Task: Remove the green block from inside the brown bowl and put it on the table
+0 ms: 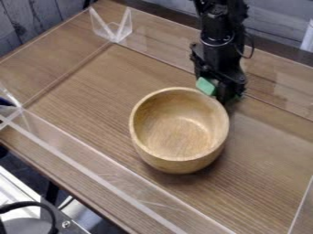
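Observation:
The brown bowl stands empty in the middle of the table. Just behind its far right rim is the green block, low near the tabletop; whether it rests on the wood I cannot tell. My black gripper points steeply down and is shut on the block, with its fingers hiding most of the block's right side. Mostly the block's left end shows.
Clear acrylic walls run along the table's edges, with a clear bracket at the far left corner. Bare wood lies left of the bowl and in front of it.

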